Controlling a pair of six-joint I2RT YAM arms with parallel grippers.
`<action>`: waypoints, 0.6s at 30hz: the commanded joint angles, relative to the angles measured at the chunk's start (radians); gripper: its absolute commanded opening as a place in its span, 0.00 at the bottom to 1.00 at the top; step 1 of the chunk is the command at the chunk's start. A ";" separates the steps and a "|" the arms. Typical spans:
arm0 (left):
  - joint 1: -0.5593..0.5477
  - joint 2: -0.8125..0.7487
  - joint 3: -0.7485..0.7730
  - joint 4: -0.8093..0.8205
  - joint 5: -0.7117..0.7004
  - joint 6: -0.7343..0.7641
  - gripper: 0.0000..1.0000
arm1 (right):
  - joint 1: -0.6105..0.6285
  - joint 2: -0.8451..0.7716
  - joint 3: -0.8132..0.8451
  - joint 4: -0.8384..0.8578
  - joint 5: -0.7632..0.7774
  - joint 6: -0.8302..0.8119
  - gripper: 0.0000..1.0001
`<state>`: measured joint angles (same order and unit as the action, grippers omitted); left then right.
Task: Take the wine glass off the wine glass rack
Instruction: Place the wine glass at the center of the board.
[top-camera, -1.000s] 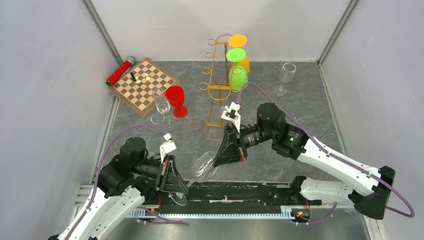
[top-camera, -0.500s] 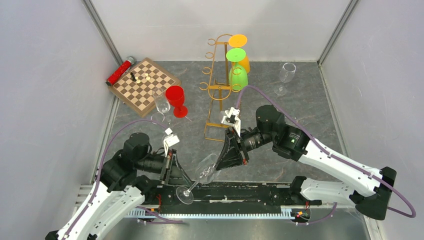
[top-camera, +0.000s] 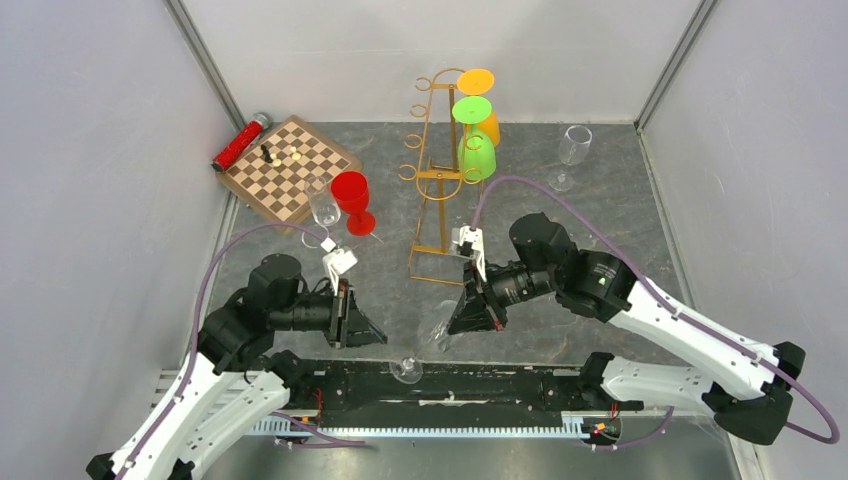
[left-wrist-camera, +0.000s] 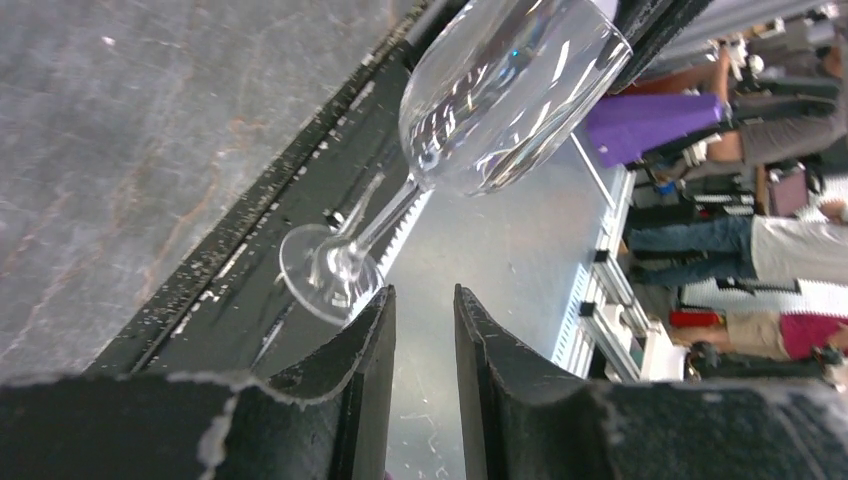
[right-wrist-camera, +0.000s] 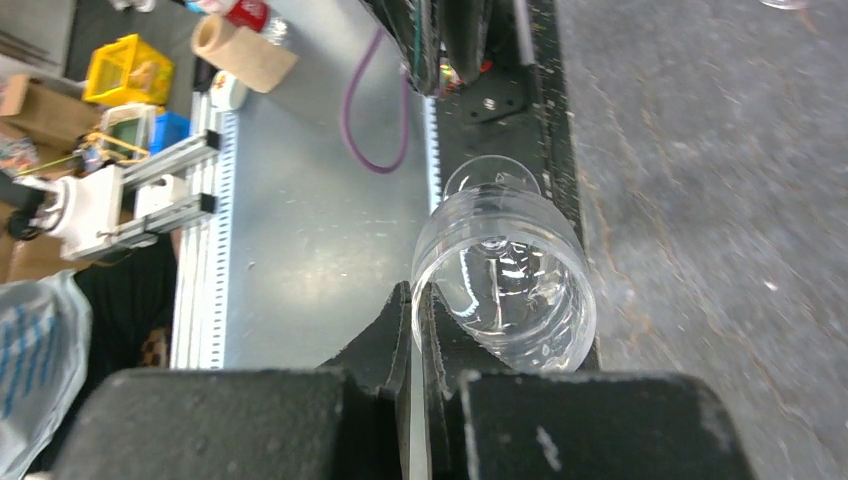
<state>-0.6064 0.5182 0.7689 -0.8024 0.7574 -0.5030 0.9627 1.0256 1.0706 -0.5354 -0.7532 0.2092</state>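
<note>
Grips the clear wine glass (top-camera: 436, 326) by its rim in the right claw (top-camera: 462, 322), both fingers pinched on the thin wall of the bowl, as seen plainly from the right wrist (right-wrist-camera: 505, 290). Holds it well apart from the wine glass rack (top-camera: 437, 175), down toward 6 o'clock of the counter (top-camera: 620, 200), tilted, with the bowl up against the claw and the foot low over the black rail (top-camera: 500, 385) at the near edge. Points the left claw (top-camera: 378, 338) toward 3 o'clock at the foot, fingers a narrow gap apart with nothing between them. Hard to tell from the left wrist view whether the foot brushes one fingertip (left-wrist-camera: 385, 300) or sits just beyond it. On the rack, standing upright toward 12 o'clock of the counter, an orange glass (top-camera: 477, 82) and a green glass (top-camera: 475, 150), both hung foot-up on the 3 o'clock side. Toward 9 o'clock of the rack, a red glass (top-camera: 351, 192) upright on the counter, with a small clear glass (top-camera: 323, 208) just beside it. Behind those, near 11 o'clock, a chessboard (top-camera: 290, 170) with a few pieces on it and a red can (top-camera: 240, 143) lying along its far edge. Toward 1 o'clock, another clear glass (top-camera: 573, 145) standing alone near the back wall.
</note>
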 joint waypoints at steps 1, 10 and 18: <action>0.003 0.024 0.052 -0.008 -0.177 0.053 0.34 | -0.015 -0.039 0.101 -0.146 0.175 -0.089 0.00; 0.002 0.040 0.045 0.052 -0.306 0.073 0.34 | -0.069 -0.029 0.245 -0.392 0.500 -0.113 0.00; 0.004 0.009 0.024 0.065 -0.300 0.081 0.35 | -0.139 0.010 0.379 -0.524 0.812 -0.098 0.00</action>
<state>-0.6064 0.5529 0.7921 -0.7860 0.4747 -0.4774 0.8547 1.0187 1.3628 -1.0084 -0.1585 0.1139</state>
